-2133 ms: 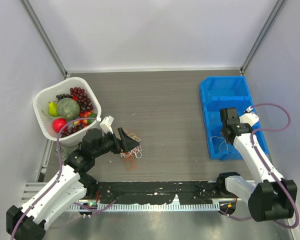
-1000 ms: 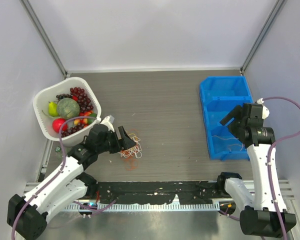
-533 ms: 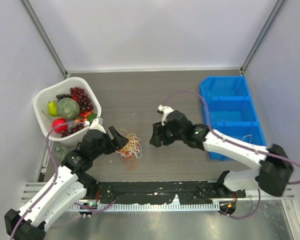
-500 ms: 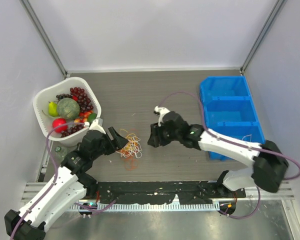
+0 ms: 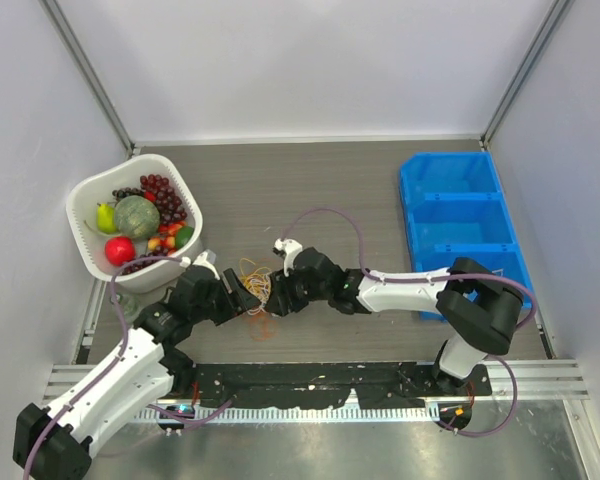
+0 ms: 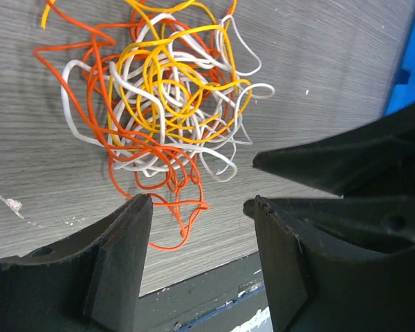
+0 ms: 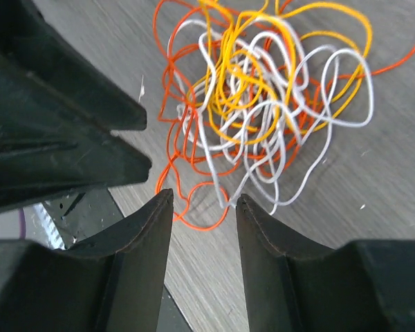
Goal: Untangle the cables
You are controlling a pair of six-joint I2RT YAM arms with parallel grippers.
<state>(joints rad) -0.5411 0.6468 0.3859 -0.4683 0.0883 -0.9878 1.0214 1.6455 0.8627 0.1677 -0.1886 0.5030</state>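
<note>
The cables [image 5: 257, 287] lie as one loose tangle of orange, yellow and white cords on the grey table, seen close up in the left wrist view [image 6: 162, 104] and the right wrist view [image 7: 263, 97]. My left gripper [image 5: 242, 299] is at the tangle's left side, open [image 6: 197, 204], with the tangle just beyond its tips. My right gripper [image 5: 280, 294] faces it from the right, also open [image 7: 205, 197]. An orange loop [image 7: 200, 211] lies on the table just at its tips, not pinched. Each wrist view shows the other gripper's dark fingers [image 6: 332, 162] [image 7: 69, 145] close by.
A white basket [image 5: 85, 215] of fruit stands at the left, just behind the left arm. A blue bin [image 5: 460, 215] with compartments sits at the right. A black rail [image 5: 310, 380] runs along the near table edge.
The right arm has swung from the blue bin across the table to the tangle, its jaws widening. The left gripper has shifted slightly nearer and narrowed a little.
</note>
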